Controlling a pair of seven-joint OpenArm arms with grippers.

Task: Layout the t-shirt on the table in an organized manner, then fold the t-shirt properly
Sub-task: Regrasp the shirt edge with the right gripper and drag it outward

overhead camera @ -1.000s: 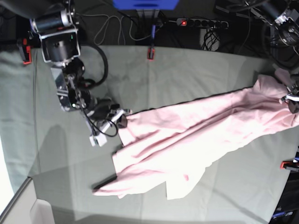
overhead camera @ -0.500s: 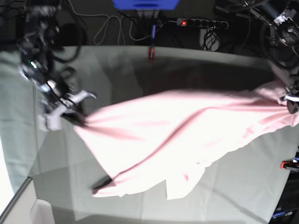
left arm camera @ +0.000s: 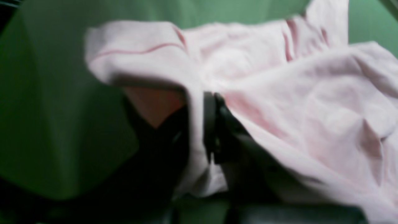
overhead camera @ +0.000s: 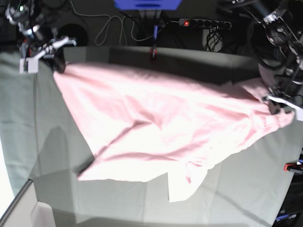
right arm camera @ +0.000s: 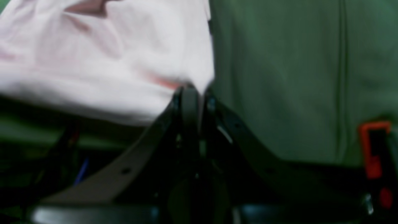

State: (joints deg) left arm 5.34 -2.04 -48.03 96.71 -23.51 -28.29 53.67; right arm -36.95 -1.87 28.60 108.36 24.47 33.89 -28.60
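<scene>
The pale pink t-shirt point(overhead camera: 156, 123) is stretched across the table point(overhead camera: 236, 198) between my two grippers, its plain side up, no lettering showing. My right gripper point(overhead camera: 59, 64) at the far left is shut on one corner of the shirt point(right arm camera: 124, 59), lifted near the table's back edge; its jaws show closed in the right wrist view point(right arm camera: 194, 93). My left gripper point(overhead camera: 274, 105) at the right edge is shut on the other end of the shirt point(left arm camera: 311, 102), with cloth pinched between its fingers point(left arm camera: 211, 124). The shirt's lower edge and a flap point(overhead camera: 184, 187) lie on the cloth.
Red-and-black clamps sit at the back edge point(overhead camera: 152, 53) and the right edge point(overhead camera: 292, 166); one also shows in the right wrist view point(right arm camera: 373, 149). A power strip point(overhead camera: 203, 22) and cables lie behind the table. A white bin corner point(overhead camera: 28, 213) is at front left.
My right gripper has swung up and back towards the far left corner, pulling the shirt corner with it and spreading the shirt wide. My left gripper has shifted slightly at the right.
</scene>
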